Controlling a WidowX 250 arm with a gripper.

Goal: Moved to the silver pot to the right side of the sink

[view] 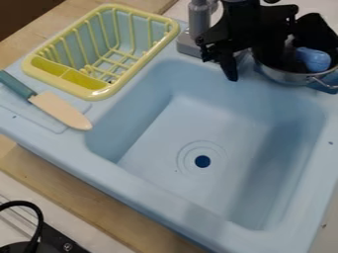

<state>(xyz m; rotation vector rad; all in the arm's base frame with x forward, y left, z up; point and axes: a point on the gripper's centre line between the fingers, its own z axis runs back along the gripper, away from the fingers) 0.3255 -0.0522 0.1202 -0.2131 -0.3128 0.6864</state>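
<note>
The black gripper hangs over the sink's back edge, right of the grey faucet and beside the pot's left side. The silver pot stands at the back right corner of the blue sink, with a metal handle toward the right. Inside the pot lies a light blue object. Dark parts of the arm and the pot's dark interior run together, so contact between gripper and pot cannot be made out.
A yellow dish rack stands at the back left. In front of it, a knife with a green handle lies on the sink's left ledge. The grey faucet rises behind the basin, close to the gripper. A black cable curves at the lower left.
</note>
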